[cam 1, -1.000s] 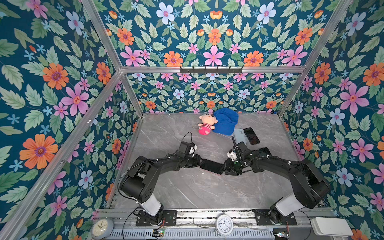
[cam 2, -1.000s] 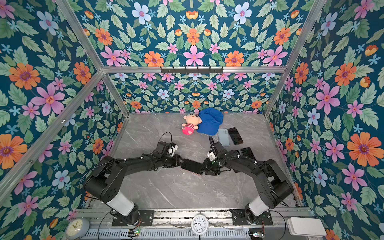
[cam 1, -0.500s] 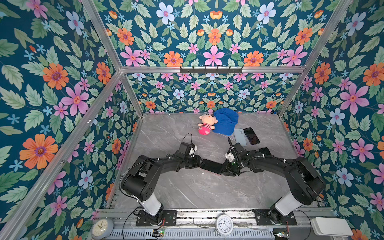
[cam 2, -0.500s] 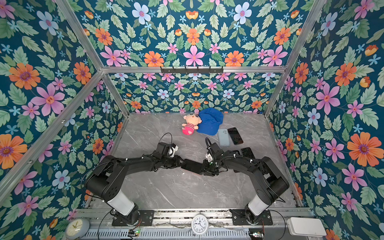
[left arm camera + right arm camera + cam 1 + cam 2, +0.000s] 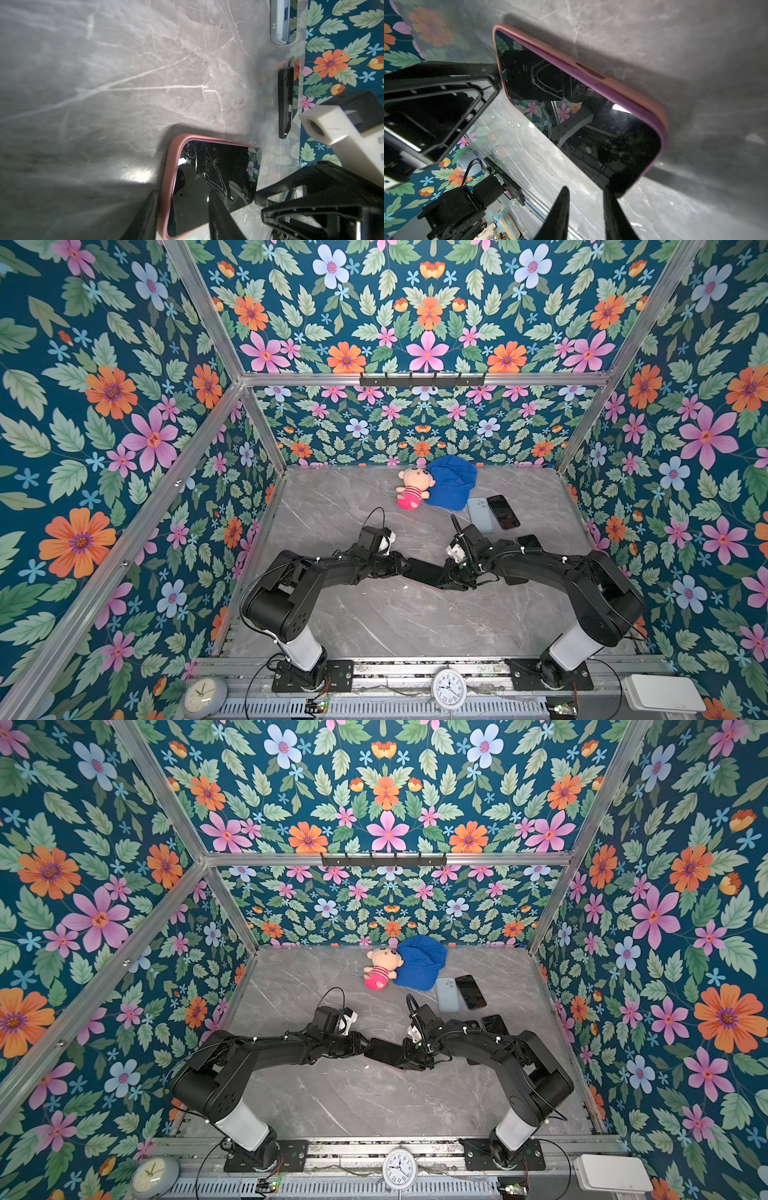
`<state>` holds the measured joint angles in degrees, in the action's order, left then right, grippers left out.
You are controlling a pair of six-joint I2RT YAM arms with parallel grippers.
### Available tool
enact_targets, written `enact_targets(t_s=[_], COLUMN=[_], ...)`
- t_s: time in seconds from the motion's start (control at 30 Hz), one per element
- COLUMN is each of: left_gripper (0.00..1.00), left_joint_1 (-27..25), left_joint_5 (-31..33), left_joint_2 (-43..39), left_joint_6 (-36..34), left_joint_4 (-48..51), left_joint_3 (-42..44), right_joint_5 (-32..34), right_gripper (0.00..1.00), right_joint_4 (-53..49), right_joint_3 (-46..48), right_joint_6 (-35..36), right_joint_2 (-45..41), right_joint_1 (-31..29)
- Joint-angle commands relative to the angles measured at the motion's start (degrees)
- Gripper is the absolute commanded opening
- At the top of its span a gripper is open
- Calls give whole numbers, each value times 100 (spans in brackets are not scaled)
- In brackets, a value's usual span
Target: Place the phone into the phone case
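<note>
The phone (image 5: 424,572) lies at the middle of the grey marble table (image 5: 374,622), screen up inside the pink phone case (image 5: 165,187), with the two arms meeting over it from 9 and 3 o'clock. In both top views the wrists cover its ends, so only a dark strip and a sliver of pink show there. The left gripper (image 5: 182,193) is clamped on the 9 o'clock end. One of its fingers sits outside the pink rim and the other lies on the glass, though both run off the frame's edge. The right gripper (image 5: 586,188) stands narrow, with bare table in the gap between its fingers. One finger (image 5: 614,207) overlaps the phone's near corner, and I cannot tell whether it presses there or merely passes in front. The pink rim shows along one long side and round two corners. The opposite long edge shows only a thin rim, so how fully the phone is seated is unclear. Toward 12 o'clock a plush doll (image 5: 411,489) touches a blue cap (image 5: 451,483). Toward 2 o'clock a pale blue handset (image 5: 480,514) and a dark handset (image 5: 503,512) lie side by side. A third dark one (image 5: 528,541) is half hidden behind the right arm.
</note>
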<state>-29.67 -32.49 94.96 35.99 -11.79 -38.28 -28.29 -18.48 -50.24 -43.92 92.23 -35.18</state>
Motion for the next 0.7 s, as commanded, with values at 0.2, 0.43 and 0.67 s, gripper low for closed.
enact_targets(t_s=[0.2, 0.43, 0.67], left_gripper=[42, 43, 43], left_joint_1=[23, 14, -12], left_joint_5=[7, -41, -59], left_joint_2=[-48, -3, 36], left_joint_6=[-145, -119, -83], left_joint_4=[319, 283, 204], left_joint_3=[14, 24, 31], right_joint_5=[734, 615, 557], right_gripper=[29, 30, 27], right_joint_4=[-309, -27, -15], right_joint_3=[182, 125, -13], right_joint_6=[-87, -204, -204], right_joint_2=[-246, 3, 135], right_joint_1=[-58, -164, -223])
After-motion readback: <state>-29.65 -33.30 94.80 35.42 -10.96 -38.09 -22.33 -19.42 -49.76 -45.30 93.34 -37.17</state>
